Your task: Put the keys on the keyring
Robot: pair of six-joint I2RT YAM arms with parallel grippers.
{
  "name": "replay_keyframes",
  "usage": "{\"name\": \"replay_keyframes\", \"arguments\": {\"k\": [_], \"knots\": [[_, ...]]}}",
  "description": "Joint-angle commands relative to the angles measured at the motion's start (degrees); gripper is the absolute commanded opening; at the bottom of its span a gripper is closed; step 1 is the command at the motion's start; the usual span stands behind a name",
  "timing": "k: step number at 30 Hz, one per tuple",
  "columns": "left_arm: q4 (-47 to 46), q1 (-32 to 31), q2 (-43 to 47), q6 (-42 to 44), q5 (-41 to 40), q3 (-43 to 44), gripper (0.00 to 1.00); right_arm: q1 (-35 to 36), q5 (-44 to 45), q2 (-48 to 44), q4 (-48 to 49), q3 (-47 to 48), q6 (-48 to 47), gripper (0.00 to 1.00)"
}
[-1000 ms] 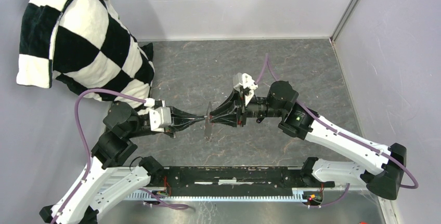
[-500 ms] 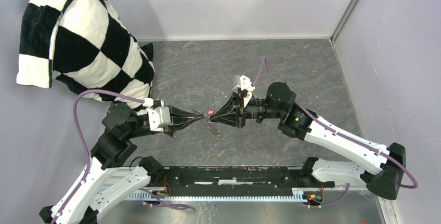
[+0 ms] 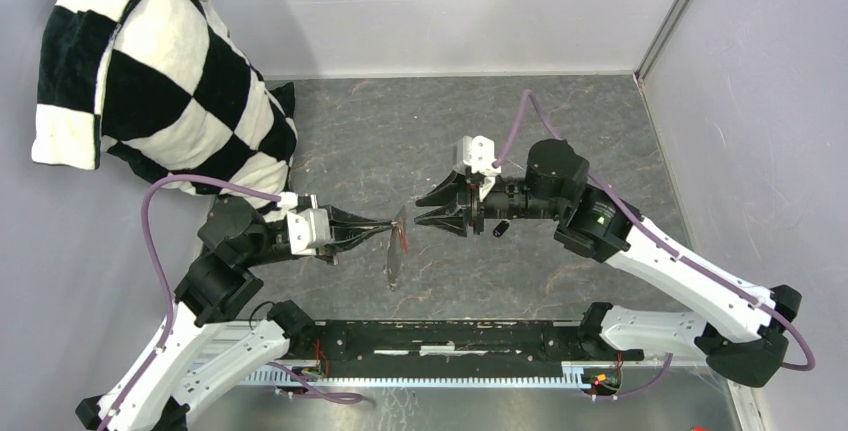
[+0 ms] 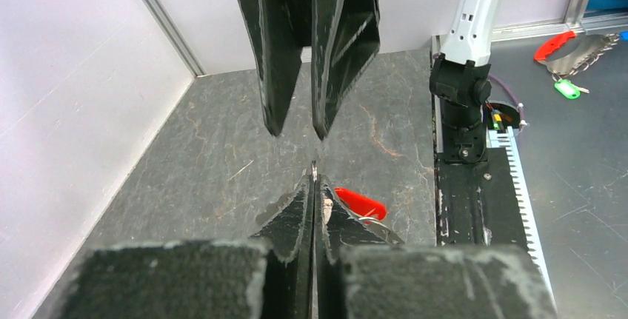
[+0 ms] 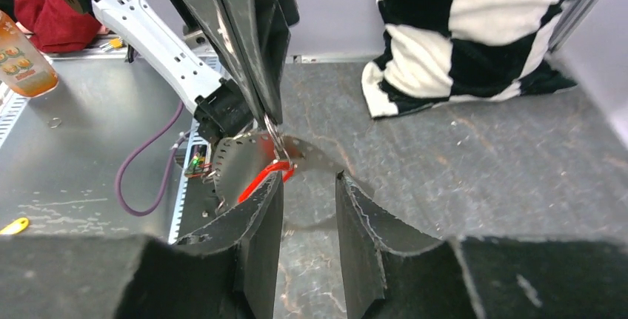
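Dark grey marbled floor point(image 3: 400, 121) w/ pale lilac walls point(image 3: 450, 1) beyond the left gripper point(image 3: 398, 222); b/w checkered cushion point(image 3: 150, 81) well to its left, in back corner.

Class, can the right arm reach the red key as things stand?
Probably yes: right gripper, jaws open, faces the red key hanging from the keyring in the left gripper; nothing between.

Bright, even, diffuse light; faint soft shadows. Left fingers point(image 4: 290, 219) soft-focus close to lens.
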State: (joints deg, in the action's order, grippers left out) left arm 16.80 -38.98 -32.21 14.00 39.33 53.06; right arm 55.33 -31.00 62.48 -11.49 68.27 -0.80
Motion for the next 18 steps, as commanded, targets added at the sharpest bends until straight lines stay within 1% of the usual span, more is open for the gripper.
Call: {"name": "replay_keyframes", "arguments": {"k": [1, 8, 12, 14, 15, 18], "knots": [[-1.48, -0.04, 0.20, 1.52, 1.93, 0.62, 0.02, -0.27, -2.95, -0.50, 3.26, 1.87, -2.81, 0.37], [-0.86, -0.04, -0.05, 1.28, 2.42, 1.32, 0.02, -0.32, -9.59, 3.14, 12.51, -0.25, 0.33, 0.35], [-0.62, -0.04, -0.05, 1.44, 2.43, 1.48, 0.02, -0.24, -11.71, 3.87, 15.55, -1.51, 0.71, 0.34], [-0.69, -0.04, -0.05, 1.47, 2.35, 1.43, 0.02, -0.26, -12.55, 4.04, 16.64, -2.10, 2.45, 0.33], [-0.71, -0.04, -0.05, 1.38, 2.38, 1.43, 0.02, -0.26, -12.67, 4.14, 16.75, -2.32, 2.62, 0.31], [-1.06, -0.04, -0.05, 1.21, 2.33, 1.39, 0.02, -0.18, -13.28, 4.58, 16.67, -2.49, 2.75, 0.23]]}}
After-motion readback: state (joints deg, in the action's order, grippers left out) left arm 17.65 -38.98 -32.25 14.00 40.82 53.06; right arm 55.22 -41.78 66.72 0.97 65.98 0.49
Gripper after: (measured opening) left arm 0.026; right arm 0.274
